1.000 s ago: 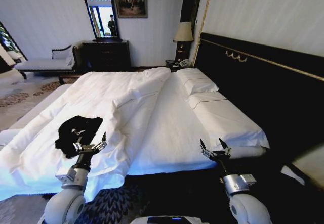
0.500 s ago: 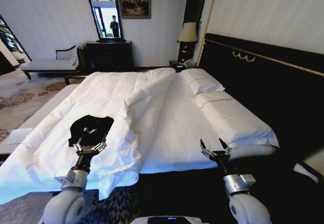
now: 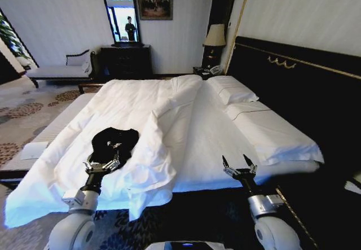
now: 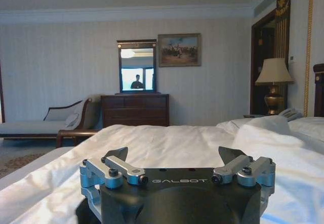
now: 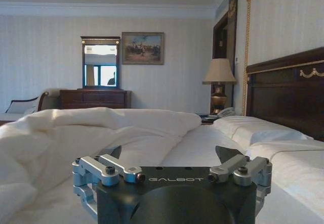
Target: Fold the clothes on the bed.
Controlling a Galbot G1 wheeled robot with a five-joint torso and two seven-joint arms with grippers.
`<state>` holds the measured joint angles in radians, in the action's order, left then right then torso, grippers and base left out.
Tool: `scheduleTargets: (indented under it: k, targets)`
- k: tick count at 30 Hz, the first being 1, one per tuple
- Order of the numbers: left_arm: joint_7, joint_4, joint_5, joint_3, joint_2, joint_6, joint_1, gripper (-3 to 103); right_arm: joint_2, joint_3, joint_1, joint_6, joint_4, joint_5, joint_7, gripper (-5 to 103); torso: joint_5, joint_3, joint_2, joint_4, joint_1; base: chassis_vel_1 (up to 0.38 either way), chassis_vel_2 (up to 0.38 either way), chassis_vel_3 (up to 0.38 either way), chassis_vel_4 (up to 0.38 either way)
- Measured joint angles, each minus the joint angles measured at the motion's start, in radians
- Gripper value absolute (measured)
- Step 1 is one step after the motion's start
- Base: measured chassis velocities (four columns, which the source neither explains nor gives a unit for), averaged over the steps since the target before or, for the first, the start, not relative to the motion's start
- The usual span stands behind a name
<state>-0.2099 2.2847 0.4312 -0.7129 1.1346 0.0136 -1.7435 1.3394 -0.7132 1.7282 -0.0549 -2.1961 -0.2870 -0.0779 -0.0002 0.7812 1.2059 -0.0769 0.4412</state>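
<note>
Left gripper (image 3: 102,166), fingers spread, hovers beside crumpled black cotton T-shirt (image 3: 114,141) on white-duveted bed (image 3: 186,131), at ten o'clock. Right gripper (image 3: 238,167) released, idle. Garment judged light, limp; take hold at hem edge.

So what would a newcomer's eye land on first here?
The black T-shirt, crumpled on the white duvet at the bed's near left side. The left gripper hovers open at its near edge; the right gripper hangs open over the bed's near right edge.
</note>
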Motion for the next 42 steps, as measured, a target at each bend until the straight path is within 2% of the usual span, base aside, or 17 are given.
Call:
scheduleTargets:
  k: [21,24,27,28,32,33,37,38,40,42]
  targets:
    - [0.001,0.000,0.002,-0.007,0.003,-0.003,-0.011,100,0.004,0.027,0.001,0.000,-0.011,-0.014,-0.017,100,0.0002,0.000,0.000,-0.0002,0.000,0.159,0.170,-0.162,-0.173]
    - [0.001,0.000,0.002,-0.010,0.005,-0.003,-0.017,100,0.001,0.047,-0.003,0.016,-0.022,-0.049,-0.021,100,-0.0003,0.000,0.000,0.0000,0.000,0.061,0.105,-0.062,-0.082]
    - [0.001,0.003,0.002,-0.015,0.008,-0.005,-0.027,100,-0.011,0.076,-0.012,0.063,-0.041,-0.141,-0.009,100,0.0000,0.000,0.000,-0.0001,0.000,0.015,0.032,-0.011,-0.011]
    - [0.001,0.003,0.002,-0.015,0.008,-0.005,-0.027,100,-0.011,0.076,-0.012,0.063,-0.041,-0.141,-0.009,100,0.0000,0.000,0.000,-0.0001,0.000,0.000,0.000,0.000,0.000]
    - [0.006,0.006,0.000,-0.016,0.017,-0.008,-0.047,100,-0.059,0.135,-0.075,0.152,-0.049,-0.265,0.035,100,0.0007,0.000,0.000,-0.0004,0.000,0.000,0.000,0.000,0.000]
    - [0.006,0.006,0.000,-0.016,0.017,-0.008,-0.047,100,-0.059,0.135,-0.075,0.152,-0.049,-0.265,0.035,100,0.0007,0.000,0.000,-0.0004,0.000,0.000,0.000,0.000,0.000]
    - [0.007,0.009,-0.003,-0.018,0.020,-0.008,-0.059,100,-0.148,0.206,-0.183,0.213,-0.013,-0.373,0.072,100,0.0003,0.000,0.000,-0.0001,0.000,0.000,0.000,0.000,0.000]
    - [0.007,0.009,-0.003,-0.018,0.020,-0.008,-0.059,100,-0.148,0.206,-0.183,0.213,-0.013,-0.373,0.072,100,0.0003,0.000,0.000,-0.0001,0.000,0.000,0.000,0.000,0.000]
    - [0.007,0.010,-0.004,-0.019,0.022,-0.008,-0.064,100,-0.219,0.245,-0.247,0.235,0.012,-0.464,0.083,100,0.0000,0.000,0.000,0.0003,0.000,0.000,0.000,0.000,0.000]
    - [0.007,0.010,-0.005,-0.019,0.023,-0.008,-0.065,100,-0.236,0.254,-0.260,0.237,0.018,-0.483,0.084,100,0.0004,0.000,0.000,0.0002,0.000,0.000,0.000,0.000,0.000]
